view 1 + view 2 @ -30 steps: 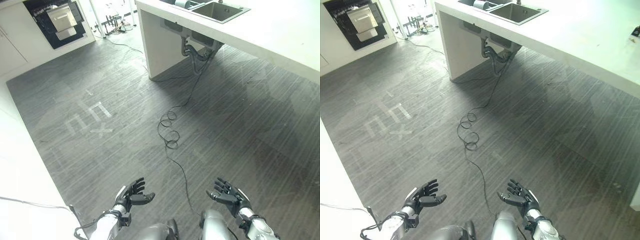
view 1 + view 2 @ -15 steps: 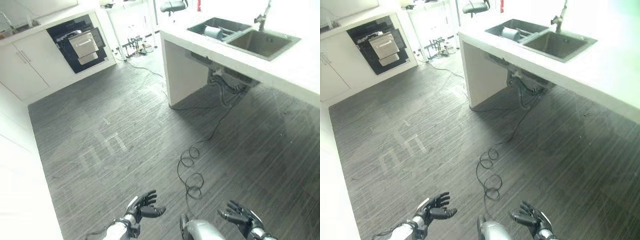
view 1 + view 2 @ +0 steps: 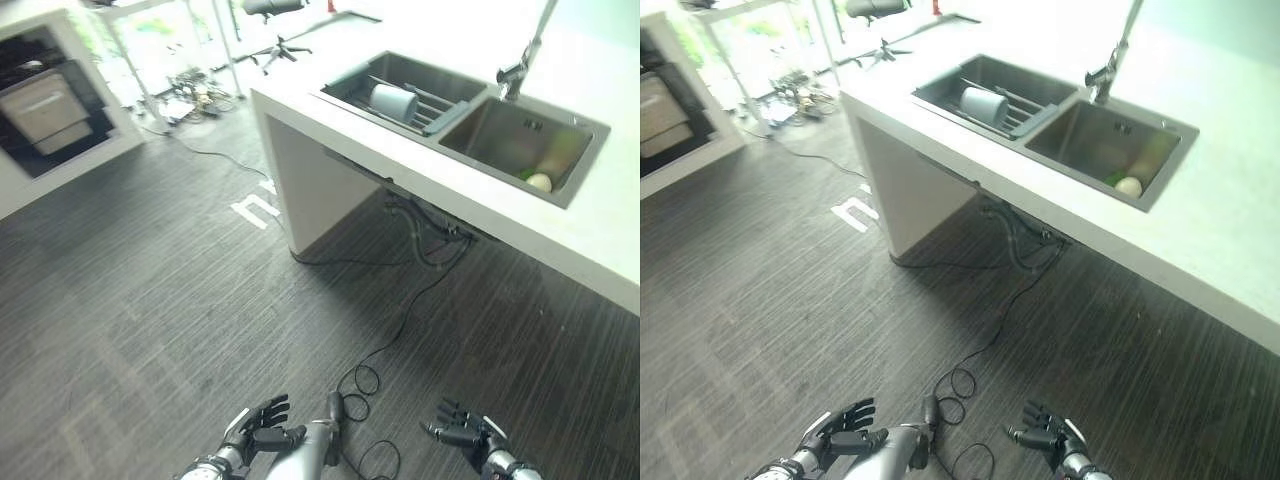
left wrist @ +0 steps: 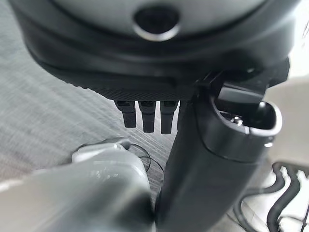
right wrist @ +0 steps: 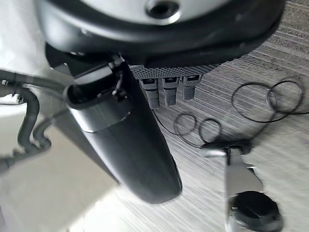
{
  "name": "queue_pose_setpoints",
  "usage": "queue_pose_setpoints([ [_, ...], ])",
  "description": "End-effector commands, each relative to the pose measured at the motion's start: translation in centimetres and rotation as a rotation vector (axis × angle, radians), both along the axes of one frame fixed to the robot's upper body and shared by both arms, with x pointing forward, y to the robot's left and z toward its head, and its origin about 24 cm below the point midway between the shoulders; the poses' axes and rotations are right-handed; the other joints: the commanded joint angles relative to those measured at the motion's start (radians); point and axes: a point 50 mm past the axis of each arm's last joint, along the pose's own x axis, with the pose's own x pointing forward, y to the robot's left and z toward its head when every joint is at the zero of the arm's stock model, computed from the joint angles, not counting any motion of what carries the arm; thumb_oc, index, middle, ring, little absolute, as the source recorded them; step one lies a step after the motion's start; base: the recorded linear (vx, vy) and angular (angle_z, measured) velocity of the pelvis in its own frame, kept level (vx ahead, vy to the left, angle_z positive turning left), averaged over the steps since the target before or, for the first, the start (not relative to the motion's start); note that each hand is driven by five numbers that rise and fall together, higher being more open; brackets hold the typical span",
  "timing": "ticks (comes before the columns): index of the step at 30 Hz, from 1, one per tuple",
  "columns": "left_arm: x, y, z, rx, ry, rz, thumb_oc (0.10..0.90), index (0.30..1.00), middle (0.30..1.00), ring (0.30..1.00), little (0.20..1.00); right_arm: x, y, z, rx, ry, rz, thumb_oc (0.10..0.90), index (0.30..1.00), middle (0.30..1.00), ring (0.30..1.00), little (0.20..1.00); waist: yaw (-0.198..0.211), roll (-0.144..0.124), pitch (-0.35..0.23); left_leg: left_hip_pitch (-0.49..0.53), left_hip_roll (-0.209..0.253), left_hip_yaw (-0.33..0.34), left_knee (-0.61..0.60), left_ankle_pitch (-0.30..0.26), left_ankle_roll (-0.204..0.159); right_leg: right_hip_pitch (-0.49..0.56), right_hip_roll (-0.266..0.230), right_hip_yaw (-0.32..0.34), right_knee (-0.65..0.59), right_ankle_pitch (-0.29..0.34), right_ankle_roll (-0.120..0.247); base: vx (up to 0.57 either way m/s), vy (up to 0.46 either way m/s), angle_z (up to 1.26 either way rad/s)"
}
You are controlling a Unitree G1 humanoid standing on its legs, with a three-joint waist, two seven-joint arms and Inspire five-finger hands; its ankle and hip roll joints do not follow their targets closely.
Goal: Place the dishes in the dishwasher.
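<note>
The left robot hand [image 3: 262,434] hangs low over the floor with its fingers spread and relaxed, holding nothing. The right robot hand [image 3: 458,434] does the same a little way off, also loose and empty.

The dishes are not in either hand. A cup [image 3: 394,101] lies on its side on the rack [image 3: 425,100] in the sink's [image 3: 565,190] left basin, near the desk's [image 3: 300,110] end. A small pale round thing [image 3: 540,182] sits in the right basin below the tap [image 3: 515,72]; I cannot tell what it is. The dishwasher [image 3: 45,110] stands open in the far wall, well apart from the sink across the dark floor [image 3: 150,270].

The main risk, as I judge it, is the walk. A black cord [image 3: 400,320] runs down from the pipes [image 3: 430,220] under the sink and coils on the floor between the robot and the desk, so a step could catch it. The cup lies between rack bars, so a loose grip could let it roll or slip. Carrying it across the floor adds a chance of dropping it. A chair [image 3: 272,10] and more cables [image 3: 190,90] stand beyond the desk's end, beside the route to the dishwasher.
</note>
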Motion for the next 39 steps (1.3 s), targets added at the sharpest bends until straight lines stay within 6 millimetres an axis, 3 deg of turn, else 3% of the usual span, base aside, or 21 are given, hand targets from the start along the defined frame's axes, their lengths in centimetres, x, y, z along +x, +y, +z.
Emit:
queue_pose_setpoints([
  [1, 4.5, -0.1, 3.6, 0.024, -0.219, -0.107, 0.8, 0.9, 0.9, 0.9, 0.9, 3.6, -2.3, 3.5, -0.036, -0.205, -0.037, 0.8, 0.9, 0.9, 0.9, 0.9, 0.006, 0.048, -0.036, -0.023, 0.141, 0.003, -0.01, -0.046, -0.158, -0.077, 0.015, -0.021, 0.027, 0.137, 0.02, 0.42, 0.236, 0.09],
  [3, 5.0, -0.2, 3.8, 0.027, -0.221, -0.12, 0.8, 0.9, 0.9, 0.9, 0.9, 3.6, -2.2, 3.4, -0.028, -0.207, -0.051, 0.8, 0.9, 0.9, 0.9, 0.9, -0.001, 0.042, -0.043, -0.001, 0.127, 0.013, -0.01, -0.066, -0.139, -0.051, 0.003, -0.03, 0.027, 0.212, 0.038, 0.32, 0.212, 0.13],
  [4, 5.6, -0.4, 4.1, 0.03, -0.226, -0.137, 0.8, 0.9, 0.9, 0.9, 0.9, 3.6, -1.8, 3.3, -0.027, -0.207, -0.054, 0.8, 0.9, 0.9, 0.9, 0.9, -0.019, 0.038, -0.053, 0.037, 0.101, 0.015, -0.01, -0.103, -0.106, -0.05, -0.014, -0.035, 0.061, 0.342, 0.076, 0.28, 0.215, 0.21],
  [5, 5.7, -0.5, 4.1, 0.033, -0.226, -0.136, 0.8, 0.9, 0.9, 0.9, 0.9, 3.6, -1.7, 3.3, -0.028, -0.207, -0.051, 0.8, 0.9, 0.9, 0.9, 0.9, -0.02, 0.042, -0.055, 0.039, 0.098, 0.011, -0.01, -0.106, -0.1, -0.061, -0.012, -0.032, 0.092, 0.369, 0.081, 0.39, 0.32, 0.37],
  [6, 6.1, -0.7, 4.3, 0.052, -0.223, -0.139, 0.8, 0.9, 0.9, 0.9, 0.9, 3.4, -1.3, 3.2, -0.033, -0.201, -0.044, 0.8, 0.9, 0.9, 0.9, 0.9, -0.029, 0.046, -0.054, 0.068, 0.078, 0.003, -0.01, -0.125, -0.079, -0.119, -0.025, -0.037, 0.221, 0.45, 0.109, 0.21, 0.205, 0.23],
  [8, 6.3, -0.7, 4.1, 0.075, -0.214, -0.11, 0.8, 0.9, 0.9, 0.9, 0.9, 3.5, -0.8, 2.9, -0.036, -0.182, -0.017, 0.8, 0.9, 0.9, 0.9, 0.9, -0.044, 0.074, -0.044, 0.134, 0.081, 0.001, -0.01, -0.163, -0.061, -0.259, -0.064, -0.097, 0.393, 0.487, 0.095, 0.29, 0.31, -0.11],
  [10, 6.3, -0.6, 4.1, 0.069, -0.22, -0.09, 0.8, 0.9, 0.9, 0.9, 0.9, 3.5, -0.6, 2.8, -0.044, -0.177, 0.012, 0.8, 0.9, 0.9, 0.9, 0.9, -0.061, 0.09, -0.027, 0.177, 0.092, -0.001, -0.01, -0.185, -0.06, -0.34, -0.055, -0.144, 0.387, 0.435, 0.069, 0.18, 0.165, -0.47],
  [12, 6.4, -0.4, 4.2, 0.068, -0.225, -0.088, 0.8, 0.9, 0.9, 0.9, 0.9, 3.1, -0.8, 2.6, -0.051, -0.167, 0.007, 0.8, 0.9, 0.9, 0.9, 0.9, -0.091, 0.093, -0.009, 0.222, 0.089, -0.028, -0.01, -0.213, -0.067, -0.411, -0.018, -0.179, 0.259, 0.392, 0.059, 0.17, -0.033, -0.32],
  [13, 6.6, -0.3, 4.2, 0.075, -0.218, -0.09, 0.8, 0.9, 0.9, 0.9, 0.9, 2.8, -1.5, 2.5, -0.049, -0.159, -0.015, 0.8, 0.9, 0.9, 0.9, 0.9, -0.106, 0.078, 0.0, 0.253, 0.076, -0.056, -0.01, -0.246, -0.076, -0.434, -0.021, -0.2, 0.08, 0.425, 0.06, 0.27, -0.178, 0.15],
  [14, 6.3, -0.4, 3.8, 0.083, -0.201, -0.093, 0.8, 0.9, 0.9, 0.9, 0.9, 2.3, -1.8, 2.2, -0.047, -0.145, -0.012, 0.8, 0.9, 0.9, 0.9, 0.9, -0.118, 0.062, 0.0, 0.274, 0.065, -0.064, -0.01, -0.265, -0.084, -0.46, -0.028, -0.199, 0.027, 0.423, 0.059, 0.28, -0.216, 0.33],
  [16, 5.5, -0.7, 2.9, 0.091, -0.179, -0.102, 0.8, 0.9, 0.9, 0.9, 0.9, 1.5, -1.7, 1.6, -0.037, -0.121, -0.015, 0.8, 0.9, 0.9, 0.9, 0.9, -0.132, 0.054, -0.009, 0.297, 0.063, -0.055, -0.01, -0.287, -0.09, -0.487, -0.032, -0.191, 0.027, 0.432, 0.064, 0.27, -0.236, 0.09],
  [17, 5.4, -0.8, 2.7, 0.101, -0.171, -0.106, 0.8, 0.9, 0.9, 0.9, 0.9, 1.3, -1.7, 1.4, -0.03, -0.104, -0.022, 0.8, 0.9, 0.9, 0.9, 0.9, -0.134, 0.052, -0.013, 0.303, 0.066, -0.046, -0.01, -0.288, -0.094, -0.476, -0.03, -0.181, 0.027, 0.397, 0.055, 0.3, -0.306, -0.04],
  [20, 5.8, -1.4, 2.9, 0.091, -0.186, -0.089, 0.8, 0.9, 0.9, 0.9, 0.9, 1.6, -1.9, 1.5, -0.056, -0.099, 0.009, 0.8, 0.9, 0.9, 0.9, 0.9, -0.133, 0.04, -0.022, 0.334, 0.08, 0.021, -0.01, -0.266, -0.115, -0.426, -0.02, -0.126, 0.027, 0.316, 0.024, 0.22, -0.226, -0.28],
  [22, 6.1, -1.9, 3.2, 0.077, -0.2, -0.112, 0.8, 0.9, 0.9, 0.9, 0.9, 1.9, -2.6, 2.1, -0.083, -0.118, 0.0, 0.8, 0.9, 0.9, 0.9, 0.9, -0.102, 0.008, 0.006, 0.314, 0.077, 0.042, 0.035, -0.111, -0.155, -0.367, -0.046, -0.107, 0.027, 0.287, -0.008, 0.12, -0.134, -0.61],
  [23, 6.2, -1.9, 3.3, 0.07, -0.202, -0.114, 0.8, 0.9, 0.9, 0.9, 0.9, 2.0, -2.7, 2.2, -0.085, -0.123, -0.002, 0.8, 0.9, 0.9, 0.9, 0.9, -0.095, 0.007, 0.014, 0.284, 0.082, 0.038, 0.067, -0.102, -0.161, -0.353, -0.046, -0.102, 0.027, 0.281, -0.013, 0.11, -0.032, -0.4],
  [26, 5.8, -1.7, 3.1, 0.059, -0.193, -0.102, 0.8, 0.9, 0.9, 0.9, 0.9, 2.1, -3.0, 2.2, -0.099, -0.105, 0.0, 0.8, 0.9, 0.9, 0.9, 0.9, -0.09, 0.024, 0.01, 0.279, 0.095, 0.001, -0.01, -0.166, -0.147, -0.343, -0.029, -0.079, 0.027, 0.267, -0.003, 0.11, 0.082, -0.13],
  [28, 5.6, -1.6, 2.9, 0.059, -0.187, -0.099, 0.8, 0.9, 0.9, 0.9, 0.9, 1.7, -3.1, 1.9, -0.107, -0.076, -0.004, 0.8, 0.9, 0.9, 0.9, 0.9, -0.093, 0.047, -0.002, 0.236, 0.111, -0.093, -0.01, -0.196, -0.157, -0.346, 0.004, -0.052, 0.027, 0.255, -0.004, 0.15, 0.153, -0.52],
  [29, 5.1, -1.4, 2.6, 0.057, -0.181, -0.105, 0.8, 0.9, 0.9, 0.9, 0.9, 1.3, -3.5, 1.5, -0.117, -0.044, -0.018, 0.8, 0.9, 0.9, 0.9, 0.9, -0.083, 0.058, -0.011, 0.194, 0.12, -0.164, -0.01, -0.179, -0.18, -0.339, 0.021, -0.023, 0.027, 0.237, -0.003, 0.18, 0.166, -0.38],
  [31, 4.9, -1.2, 2.5, 0.053, -0.176, -0.101, 0.8, 0.9, 0.9, 0.9, 0.9, 1.0, -3.8, 1.3, -0.123, -0.026, -0.025, 0.8, 0.9, 0.9, 0.9, 0.9, -0.068, 0.064, -0.007, 0.163, 0.123, -0.203, -0.01, -0.157, -0.193, -0.326, 0.024, -0.006, 0.027, 0.225, -0.001, 0.16, 0.166, -0.38],
  [35, 4.6, -0.8, 2.4, 0.065, -0.165, -0.127, 0.8, 0.9, 0.9, 0.9, 0.9, 0.4, -4.3, 0.9, -0.124, 0.01, -0.083, 0.8, 0.9, 0.9, 0.9, 0.9, -0.069, 0.083, -0.002, 0.149, 0.15, -0.179, -0.01, -0.161, -0.193, -0.311, 0.002, -0.027, 0.027, 0.211, 0.002, 0.13, 0.202, -0.55],
  [39, 4.6, -0.4, 2.2, 0.074, -0.156, -0.114, 0.8, 0.9, 0.9, 0.9, 0.9, -1.8, -4.5, -0.4, -0.135, 0.103, -0.128, 0.8, 0.9, 0.9, 0.9, 0.9, -0.097, 0.09, -0.02, 0.202, 0.127, -0.158, -0.01, -0.216, -0.159, -0.328, -0.029, -0.008, 0.027, 0.231, 0.023, 0.21, 0.302, -0.37],
])
